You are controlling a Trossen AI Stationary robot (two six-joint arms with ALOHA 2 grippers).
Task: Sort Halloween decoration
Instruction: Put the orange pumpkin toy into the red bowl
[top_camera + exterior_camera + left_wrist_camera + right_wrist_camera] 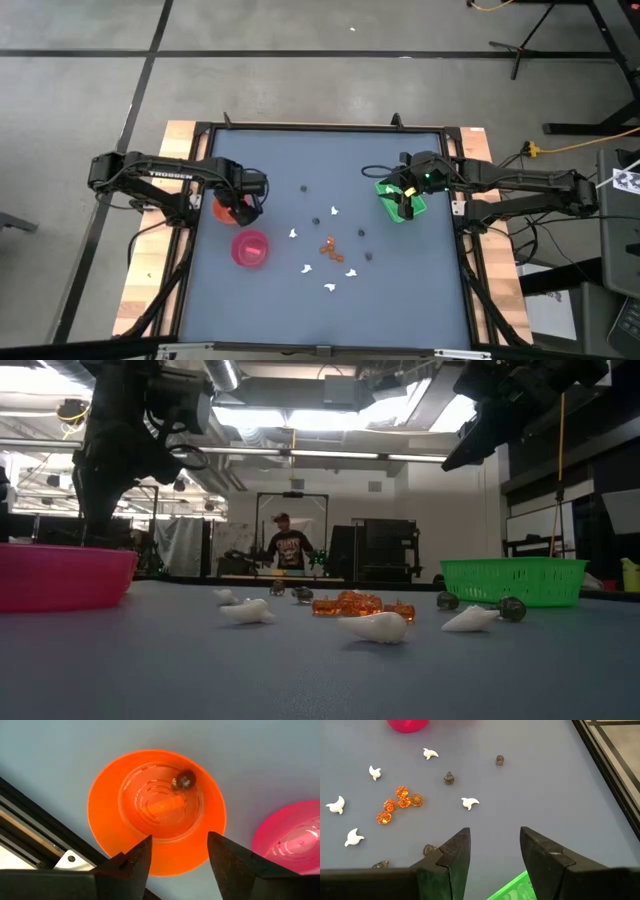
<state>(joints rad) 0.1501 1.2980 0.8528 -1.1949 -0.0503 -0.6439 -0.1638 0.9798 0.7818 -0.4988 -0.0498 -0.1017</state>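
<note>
High view: sorting had barely begun, with most Halloween pieces [330, 250] loose at mid-table.
One dark piece [183, 781] lay in the orange bowl [102, 815] under the open, empty left gripper [177, 852]; the right gripper [492, 850] hung open over the green tray [417, 207].

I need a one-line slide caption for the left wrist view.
Open left gripper above the orange bowl, one dark roundish piece inside; pink bowl beside.

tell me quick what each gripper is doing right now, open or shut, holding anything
Left gripper: open, empty, above the orange bowl.
Right gripper: open, empty, above the green tray.
</note>
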